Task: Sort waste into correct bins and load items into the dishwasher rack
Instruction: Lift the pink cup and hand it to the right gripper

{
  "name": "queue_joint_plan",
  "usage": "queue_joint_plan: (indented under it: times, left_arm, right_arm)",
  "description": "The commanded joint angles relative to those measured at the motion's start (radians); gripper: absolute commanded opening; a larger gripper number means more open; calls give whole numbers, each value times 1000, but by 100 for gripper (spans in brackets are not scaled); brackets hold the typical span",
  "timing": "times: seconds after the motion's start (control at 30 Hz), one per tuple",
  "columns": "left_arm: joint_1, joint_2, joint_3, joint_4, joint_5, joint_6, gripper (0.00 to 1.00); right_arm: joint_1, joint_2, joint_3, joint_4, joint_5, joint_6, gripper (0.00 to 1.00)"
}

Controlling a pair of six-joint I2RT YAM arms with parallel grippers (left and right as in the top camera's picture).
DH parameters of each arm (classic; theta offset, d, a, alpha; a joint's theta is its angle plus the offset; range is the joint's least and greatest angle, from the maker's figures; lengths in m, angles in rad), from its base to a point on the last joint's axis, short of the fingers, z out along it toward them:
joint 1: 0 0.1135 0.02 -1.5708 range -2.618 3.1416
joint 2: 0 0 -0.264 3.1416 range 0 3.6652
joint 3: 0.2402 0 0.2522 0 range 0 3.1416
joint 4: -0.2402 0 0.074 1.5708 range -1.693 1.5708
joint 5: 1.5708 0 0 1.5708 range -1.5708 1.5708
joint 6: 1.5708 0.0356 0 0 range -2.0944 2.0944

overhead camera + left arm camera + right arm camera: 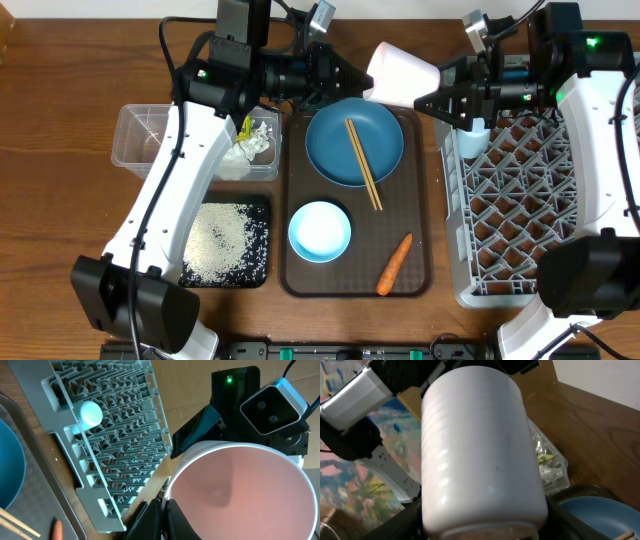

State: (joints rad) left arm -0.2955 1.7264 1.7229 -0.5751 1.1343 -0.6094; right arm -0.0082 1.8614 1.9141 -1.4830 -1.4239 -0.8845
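The pale pink cup (400,75) hangs in the air between both arms, behind the brown tray. My left gripper (365,75) is shut on its rim (164,515). My right gripper (425,100) has its fingers part open around the cup's base (482,525). A light blue cup (474,135) stands in the grey dishwasher rack (520,200) at its far-left corner. Chopsticks (364,165) lie across the blue plate (335,160). The white-and-blue bowl (320,231) and the carrot (394,265) sit on the tray's front half.
The brown serving tray (300,285) lies mid-table. Left of it are the black tray (228,242) of rice grains and the clear tub (150,135) with crumpled wrappers. The rack fills the right side.
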Motion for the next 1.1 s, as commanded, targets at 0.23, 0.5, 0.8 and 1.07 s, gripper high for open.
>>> queue_joint_plan:
  times: [0.23, 0.5, 0.8, 1.07]
  left_arm:
    - [-12, -3, -2, 0, 24, 14, 12]
    - [-12, -3, -2, -22, 25, 24, 7]
    - [-12, -3, -2, -26, 25, 36, 6]
    - [-12, -3, -2, -26, 37, 36, 6]
  right_arm:
    - [-29, -19, 19, 3, -21, 1, 56]
    - [-30, -19, 19, 35, -21, 1, 66]
    - [-30, -19, 19, 59, -24, 0, 77]
    - [6, -19, 19, 81, -20, 0, 79]
